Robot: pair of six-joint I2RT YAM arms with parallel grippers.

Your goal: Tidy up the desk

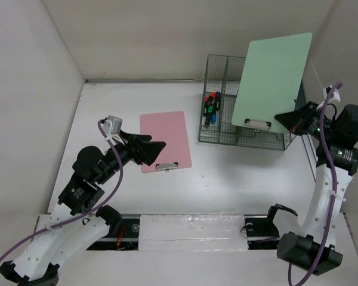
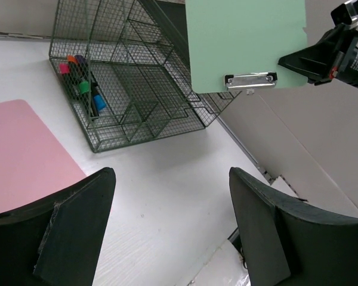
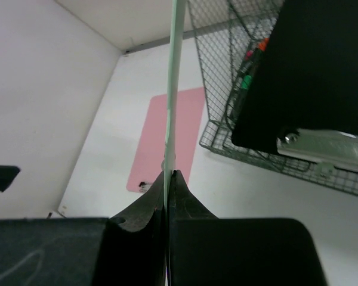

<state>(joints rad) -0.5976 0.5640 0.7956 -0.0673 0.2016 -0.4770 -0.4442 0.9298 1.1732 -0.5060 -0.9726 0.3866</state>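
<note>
The flat clipboard (image 1: 164,142) lies on the desk (image 1: 244,173), left of the rack (image 1: 227,138).

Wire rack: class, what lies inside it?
Visible: colored markers in the rack's left compartment. The green clipboard, held by the right tool, hides part of the right side.

rack (image 2: 125,95) partly behind green clipboard (image 2: 244,42), desk (image 2: 167,179) cropped

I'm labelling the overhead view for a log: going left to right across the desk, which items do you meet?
pink clipboard → markers → green clipboard. The wire rack spans the last two, so it is left out.
</note>
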